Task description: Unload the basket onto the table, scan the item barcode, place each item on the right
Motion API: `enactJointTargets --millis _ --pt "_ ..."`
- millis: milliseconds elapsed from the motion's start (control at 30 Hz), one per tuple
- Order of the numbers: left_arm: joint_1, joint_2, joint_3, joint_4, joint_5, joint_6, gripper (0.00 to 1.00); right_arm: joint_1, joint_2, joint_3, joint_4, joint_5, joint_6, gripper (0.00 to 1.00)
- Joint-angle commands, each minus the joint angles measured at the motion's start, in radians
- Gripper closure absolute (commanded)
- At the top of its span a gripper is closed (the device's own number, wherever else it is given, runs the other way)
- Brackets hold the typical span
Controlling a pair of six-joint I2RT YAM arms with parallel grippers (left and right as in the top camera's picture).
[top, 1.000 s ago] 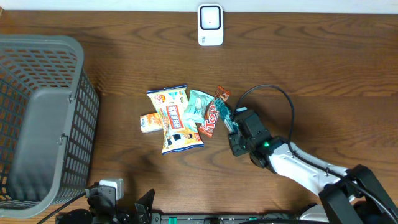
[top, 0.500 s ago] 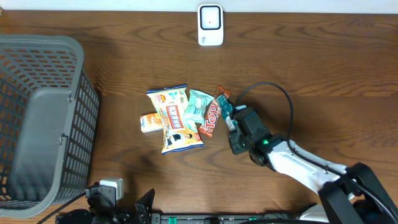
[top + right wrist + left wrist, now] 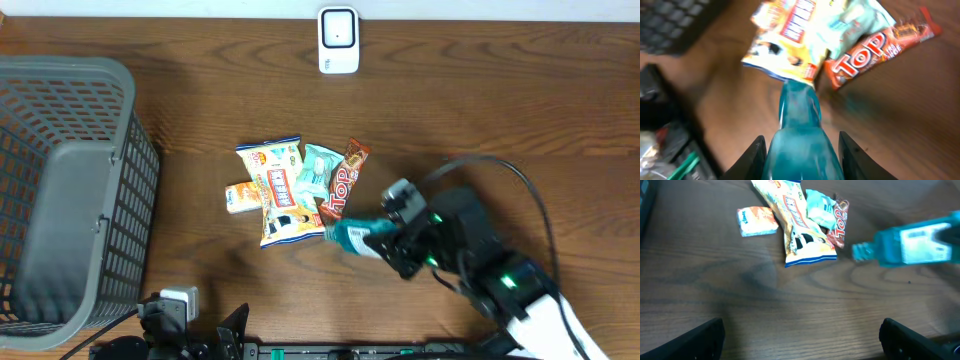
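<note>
While my right hand (image 3: 802, 155) is clenched on the teal bottle (image 3: 350, 238), the bottle lies sideways in its grip. The narrow neck points out toward the snack pile and the wider body sits between my fingers. From my left wrist I can see a white label on its side, too blurred to read. The neck ends just beside the lower corner of the yellow-and-white snack bag (image 3: 280, 192) and just below the near end of the red TOP bar (image 3: 342, 185). Whether it touches either one I cannot tell.

Beyond those, a pale mint packet (image 3: 312, 172) lies tucked between the bag and the bar, overlapping both. A small orange packet (image 3: 241, 197) rests against the bag's far side. The white scanner (image 3: 338, 40) stands at the far edge of the wooden worktop (image 3: 500, 100), well apart from the bottle. The grey basket (image 3: 130, 200) stands at my left edge of the worktop. My left hand (image 3: 802, 332) hangs low near my own edge, released, its two fingers spread wide with nothing between them.
</note>
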Motion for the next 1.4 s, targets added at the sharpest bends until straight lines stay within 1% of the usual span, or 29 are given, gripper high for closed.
enactJointTargets --millis 0,133,200,300,400,533,600,667,733,800,867,933,1033,1233,1267,1367 --pt "-0.004 -0.007 0.004 0.0 0.001 0.017 0.02 -0.002 -0.095 0.026 -0.034 -0.004 -0.034 0.99" --pt "-0.004 -0.007 0.004 0.0 0.001 0.017 0.02 -0.002 -0.08 -0.01 -0.066 0.144 -0.033 0.99" --pt "-0.004 -0.007 0.004 0.0 0.001 0.017 0.02 -0.002 -0.034 -0.03 -0.03 0.186 -0.016 0.99" --pt "-0.004 -0.007 0.004 0.0 0.001 0.017 0.02 -0.002 0.087 -0.04 0.067 0.253 0.013 0.99" --pt "-0.004 -0.007 0.004 0.0 0.001 0.017 0.02 0.0 0.222 -0.04 0.119 0.26 0.058 0.99" --pt "-0.004 -0.007 0.004 0.0 0.001 0.017 0.02 0.017 0.351 -0.029 0.102 0.204 0.107 0.99" --pt "-0.004 -0.007 0.004 0.0 0.001 0.017 0.02 0.033 0.368 -0.019 0.067 0.19 0.141 0.99" --pt "-0.004 -0.007 0.004 0.0 0.001 0.017 0.02 0.048 0.367 -0.019 0.035 0.225 0.185 0.99" --pt "-0.004 -0.007 0.004 0.0 0.001 0.017 0.02 0.058 0.368 -0.019 0.028 0.264 0.195 0.98" --pt "-0.004 -0.007 0.004 0.0 0.001 0.017 0.02 0.059 0.369 -0.019 0.029 0.33 0.196 0.94" --pt "-0.004 -0.007 0.004 0.0 0.001 0.017 0.02 0.059 0.373 -0.022 0.039 0.41 0.217 0.91" --pt "-0.004 -0.007 0.004 0.0 0.001 0.017 0.02 0.059 0.387 -0.029 0.071 0.464 0.241 0.88" --pt "-0.004 -0.007 0.004 0.0 0.001 0.017 0.02 0.059 0.445 -0.043 0.146 0.474 0.252 0.88" --pt "-0.004 -0.007 0.004 0.0 0.001 0.017 0.02 0.058 0.661 -0.046 0.319 0.473 0.276 0.89" --pt "-0.004 -0.007 0.004 0.0 0.001 0.017 0.02 0.058 0.704 -0.046 0.336 0.474 0.283 0.91" --pt "-0.004 -0.007 0.004 0.0 0.001 0.017 0.02 0.058 0.788 -0.046 0.343 0.474 0.304 0.89"
